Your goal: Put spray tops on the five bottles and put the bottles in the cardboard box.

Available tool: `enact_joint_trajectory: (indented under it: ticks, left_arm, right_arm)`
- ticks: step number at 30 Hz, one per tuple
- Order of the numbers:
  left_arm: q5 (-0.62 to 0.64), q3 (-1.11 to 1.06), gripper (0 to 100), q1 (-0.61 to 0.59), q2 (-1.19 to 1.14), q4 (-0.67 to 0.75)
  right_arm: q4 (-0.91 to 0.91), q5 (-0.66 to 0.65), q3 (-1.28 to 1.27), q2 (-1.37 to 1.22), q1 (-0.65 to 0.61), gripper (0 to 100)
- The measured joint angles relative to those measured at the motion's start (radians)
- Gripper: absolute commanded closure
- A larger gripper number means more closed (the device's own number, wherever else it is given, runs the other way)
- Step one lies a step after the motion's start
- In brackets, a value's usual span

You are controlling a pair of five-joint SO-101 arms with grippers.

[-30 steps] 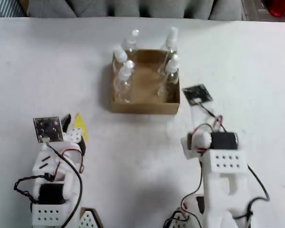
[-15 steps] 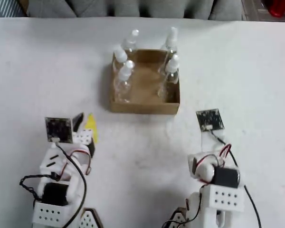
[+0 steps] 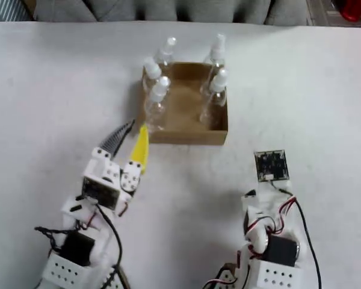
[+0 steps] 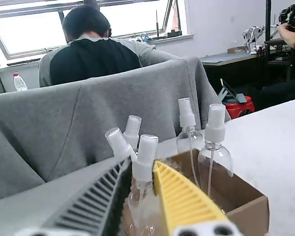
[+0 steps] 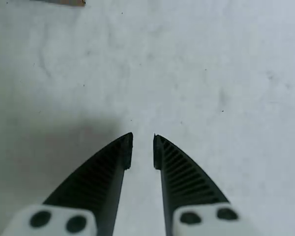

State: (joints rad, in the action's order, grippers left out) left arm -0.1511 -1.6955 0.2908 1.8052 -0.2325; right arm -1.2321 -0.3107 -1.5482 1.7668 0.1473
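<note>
Left claw [image 3: 138, 125], barely open and empty, has swung up beside the cardboard box [image 3: 183, 136] while the right claw [image 5: 141, 142], barely parted, has backed toward lower right; all five spray-topped bottles [image 3: 158, 96] stand inside, so the task looks complete.

a lab-like workroom: wide windows [image 4: 29, 29], a far desk [image 4: 226, 58] carrying equipment [image 4: 250, 35].

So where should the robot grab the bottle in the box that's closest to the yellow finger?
Probably by the neck, just under its white spray top, coming straight down from above. The bottle stands upright, the cardboard box walls surround its lower body, and another bottle stands close behind, so coming in from the side looks blocked.
</note>
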Motion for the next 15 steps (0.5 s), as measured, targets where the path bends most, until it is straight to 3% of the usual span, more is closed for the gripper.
enact_joint_trajectory:
  ticks: [7,15]
  left_arm:
    - [-0.008,0.000,98,0.005,0.000,0.100]
    - [-0.008,0.000,98,0.005,0.000,0.097]
  right_arm:
    - [-0.002,0.000,-0.006,0.015,0.000,96.8]
    - [-0.002,0.000,-0.006,0.015,0.000,96.8]
